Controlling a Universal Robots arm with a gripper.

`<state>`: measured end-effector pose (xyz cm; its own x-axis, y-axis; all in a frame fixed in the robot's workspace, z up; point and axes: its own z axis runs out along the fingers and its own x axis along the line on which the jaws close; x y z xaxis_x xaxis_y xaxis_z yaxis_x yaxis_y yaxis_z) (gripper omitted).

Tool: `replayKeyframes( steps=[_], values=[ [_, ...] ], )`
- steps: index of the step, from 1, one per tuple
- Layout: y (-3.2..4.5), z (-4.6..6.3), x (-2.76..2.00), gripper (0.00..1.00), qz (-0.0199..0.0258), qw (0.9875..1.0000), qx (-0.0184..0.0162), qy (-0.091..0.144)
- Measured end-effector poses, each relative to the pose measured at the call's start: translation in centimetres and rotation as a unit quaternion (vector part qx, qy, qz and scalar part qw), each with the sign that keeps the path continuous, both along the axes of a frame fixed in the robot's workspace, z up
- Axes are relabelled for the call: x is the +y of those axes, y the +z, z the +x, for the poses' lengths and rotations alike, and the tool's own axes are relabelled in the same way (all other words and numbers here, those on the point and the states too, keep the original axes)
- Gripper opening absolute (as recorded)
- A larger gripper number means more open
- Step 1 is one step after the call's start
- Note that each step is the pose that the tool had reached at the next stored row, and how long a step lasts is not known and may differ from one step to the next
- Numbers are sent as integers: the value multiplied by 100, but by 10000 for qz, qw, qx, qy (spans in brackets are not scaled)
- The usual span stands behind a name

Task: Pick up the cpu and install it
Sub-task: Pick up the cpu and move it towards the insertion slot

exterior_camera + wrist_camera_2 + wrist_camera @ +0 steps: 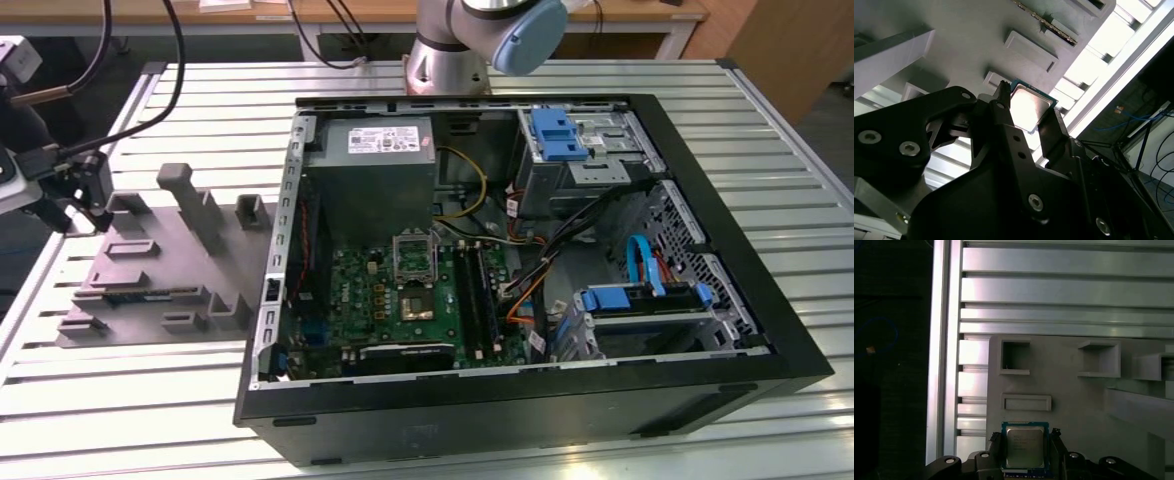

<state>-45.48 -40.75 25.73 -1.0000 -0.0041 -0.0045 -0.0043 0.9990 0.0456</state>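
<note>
The cpu (1025, 447), a small square chip with a shiny metal top and a thin pale edge, sits between my two black fingers. My gripper (1025, 441) is shut on it, one finger against each opposite side. In the second wrist view the cpu (1029, 106) shows its bright lid between the fingertips of the gripper (1027, 111), just over the grey moulded tray (954, 35). In the exterior view the gripper (83, 222) hangs at the far corner of the tray (147, 270), at the exterior view's left, well away from the open computer case (521, 250).
The motherboard (400, 300) lies flat inside the case with its socket (416, 298) uncovered; cables, drive cages and the power supply (380, 165) crowd around it. Upright blocks (194, 205) stand on the tray. The slatted aluminium table (120, 370) ends close beside the gripper.
</note>
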Motion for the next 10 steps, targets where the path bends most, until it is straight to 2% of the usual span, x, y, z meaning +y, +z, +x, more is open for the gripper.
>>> replayKeyframes(
  steps=[10],
  values=[
    [18,0,0,47,-1,10000,1,0]
  ],
)
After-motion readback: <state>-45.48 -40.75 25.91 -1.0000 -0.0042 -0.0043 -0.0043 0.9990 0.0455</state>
